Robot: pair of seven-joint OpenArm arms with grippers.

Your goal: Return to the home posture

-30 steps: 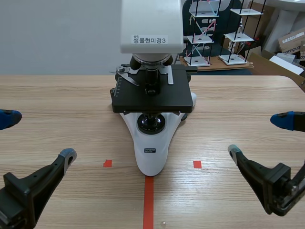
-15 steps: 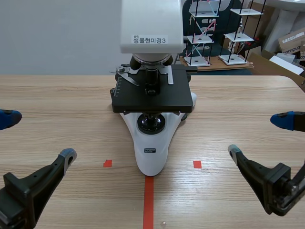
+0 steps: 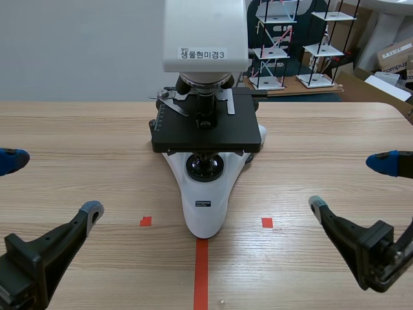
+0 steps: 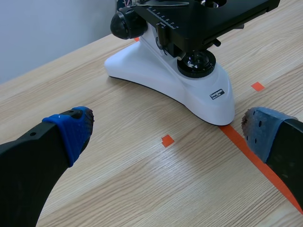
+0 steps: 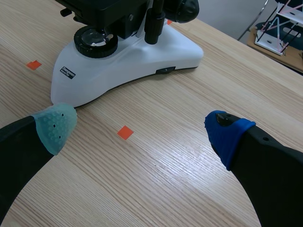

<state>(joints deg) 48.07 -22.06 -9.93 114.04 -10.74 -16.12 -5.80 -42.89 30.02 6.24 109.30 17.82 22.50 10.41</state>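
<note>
Nothing has moved since earlier frames: left gripper (image 3: 53, 184) and right gripper (image 3: 348, 184) hang wide open and empty, low either side of the microscope (image 3: 205, 161), which stands centred on the table (image 3: 77, 129), equally near both

Wooden table (image 3: 77, 129), white-and-black microscope (image 3: 205, 200) at its middle

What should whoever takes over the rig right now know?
Left pincer: open, empty, low at its side of the table.
Right pincer: open, empty, low at its own side.
Microscope: upright mid-table, at the head of the red tape line, touched by neither pincer.
Done: both arms look parked clear of it, likely home.
To do: confirm the posture; nothing else shows.
</note>
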